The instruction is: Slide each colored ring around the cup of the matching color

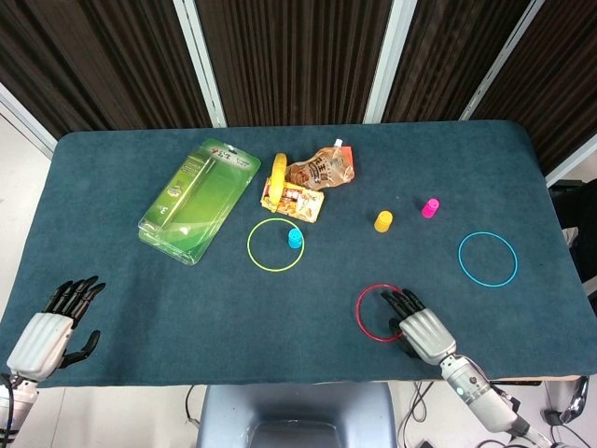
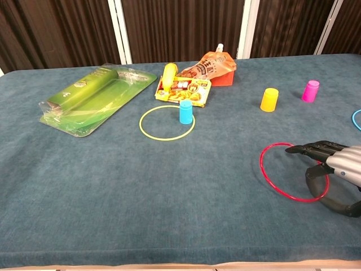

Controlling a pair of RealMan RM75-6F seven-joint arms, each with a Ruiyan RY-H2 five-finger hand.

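Note:
The red ring (image 1: 356,311) (image 2: 260,164) is tilted near the table's front edge. My right hand (image 1: 420,327) (image 2: 333,166) lies over its right part with fingers stretched out flat and the thumb curved below; it grips the ring. The yellow ring (image 1: 248,245) (image 2: 167,139) lies around the blue cup (image 1: 295,239) (image 2: 185,112). The yellow cup (image 1: 383,220) (image 2: 269,99) and the pink cup (image 1: 430,207) (image 2: 310,90) stand alone. At the far right lies the blue ring (image 1: 459,259) (image 2: 356,119). My left hand (image 1: 47,329) hovers at the front left corner, fingers apart and empty.
A green blister pack (image 1: 199,199) (image 2: 93,97) lies at the back left. A yellow tube (image 1: 279,169), a snack packet (image 1: 297,200) (image 2: 183,89) and an orange pouch (image 1: 322,169) (image 2: 211,66) crowd together just behind the blue cup.

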